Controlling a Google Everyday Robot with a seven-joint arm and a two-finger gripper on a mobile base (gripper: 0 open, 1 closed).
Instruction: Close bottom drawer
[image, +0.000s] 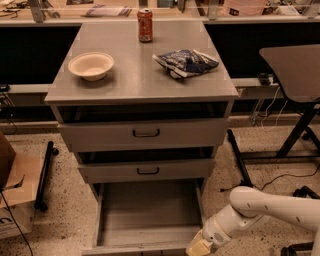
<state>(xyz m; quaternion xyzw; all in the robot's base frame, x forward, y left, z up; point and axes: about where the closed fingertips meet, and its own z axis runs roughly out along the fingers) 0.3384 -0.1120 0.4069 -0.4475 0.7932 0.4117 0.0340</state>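
The bottom drawer of the grey cabinet is pulled far out, showing its long shallow empty tray; its front edge runs along the bottom of the view and its handle is out of view. My gripper is at the end of the white arm, low at the drawer's front right corner, touching or just beside the front. Above it sit the middle drawer and the top drawer, each with a dark loop handle and each slightly ajar.
On the cabinet top stand a beige bowl, a red can and a blue snack bag. A cardboard box is on the floor at left. A dark table with legs and cables stands at right.
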